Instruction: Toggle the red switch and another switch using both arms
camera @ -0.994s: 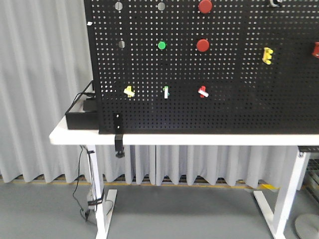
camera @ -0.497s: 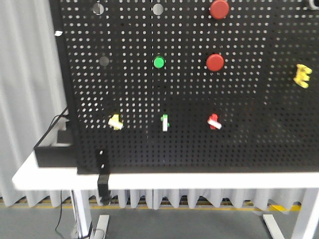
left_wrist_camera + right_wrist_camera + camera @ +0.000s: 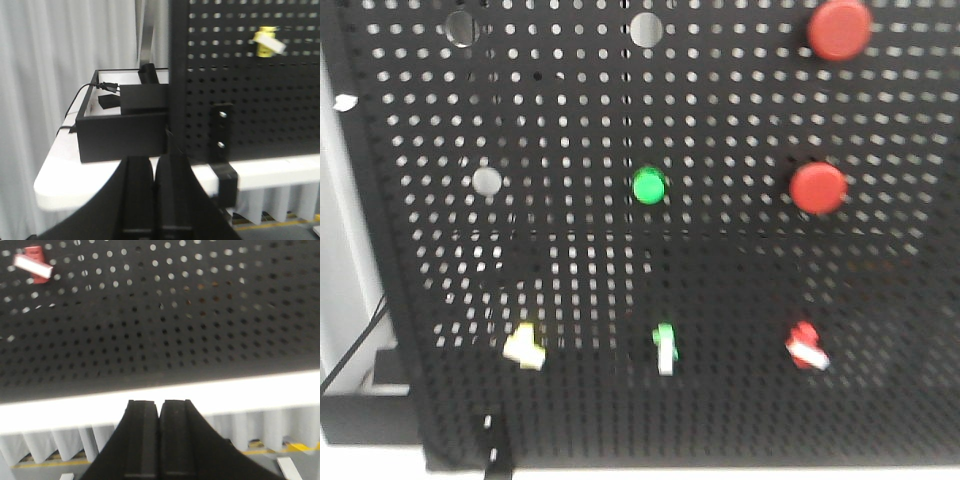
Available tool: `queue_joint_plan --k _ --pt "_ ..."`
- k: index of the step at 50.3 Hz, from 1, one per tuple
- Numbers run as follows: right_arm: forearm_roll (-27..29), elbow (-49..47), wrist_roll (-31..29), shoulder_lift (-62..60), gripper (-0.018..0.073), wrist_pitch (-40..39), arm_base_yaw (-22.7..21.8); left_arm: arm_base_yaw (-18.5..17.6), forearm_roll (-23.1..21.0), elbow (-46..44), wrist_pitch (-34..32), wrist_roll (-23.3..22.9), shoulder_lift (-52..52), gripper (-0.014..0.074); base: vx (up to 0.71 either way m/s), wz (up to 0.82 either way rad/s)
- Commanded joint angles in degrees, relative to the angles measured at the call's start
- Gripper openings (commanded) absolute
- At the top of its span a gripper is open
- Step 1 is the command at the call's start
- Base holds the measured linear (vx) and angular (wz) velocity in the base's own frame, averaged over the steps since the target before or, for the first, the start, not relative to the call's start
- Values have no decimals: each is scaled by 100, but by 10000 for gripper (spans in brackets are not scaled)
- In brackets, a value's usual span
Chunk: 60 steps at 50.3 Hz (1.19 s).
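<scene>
L arm: left end effector (image 3: 155,164) fingers pressed together, empty; yellow-base switch (image 3: 267,42) sits upper right of frame, well apart | R arm: right end effector (image 3: 160,406) same, empty; red switch (image 3: 33,265) upper left, lever slanting down-right | each arm nearer own switch, no contact.

Left tool (image 3: 155,170) pressed closed, below pegboard (image 3: 240,100) edge; yellow-base switch (image 3: 267,42) upper right, well apart.

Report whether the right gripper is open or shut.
Shut. The right gripper shows its two black fingers pressed together, only a thin seam between them, holding nothing.
</scene>
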Motion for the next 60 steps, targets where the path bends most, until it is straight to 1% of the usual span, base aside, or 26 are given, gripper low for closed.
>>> queue_joint_plan --k 1,19,45,52,56,57,58,60 --pt "-43 31 -64 -55 -6 -474 -23 10 -17 119 -470 -18 -106 3 32 5" --pt "-43 31 -64 -55 -6 -474 -23 10 -17 119 -470 -18 -106 3 21 3" --pt "-43 31 -64 -55 -6 -474 -23 10 -17 119 -470 -18 -106 3 1 -1" --pt "-36 31 -50 -57 -6 -728 -23 10 -17 119 -470 -18 -106 3 0 0" --pt "-33 19 -45 -57 -6 -1094 -23 10 49 74 -811 -3 -106 3 0 0" --pt "0 19 -39 -57 -6 -1299 -23 10 22 67 -900 -9 -106 3 0 0" --pt "34 19 10 -57 -6 -1501 -23 10 -39 53 -1154 -77 -106 3 0 0" --pt "157 -9 135 -57 -6 -1715 -23 10 -179 53 -1485 -239 -106 3 0 0"
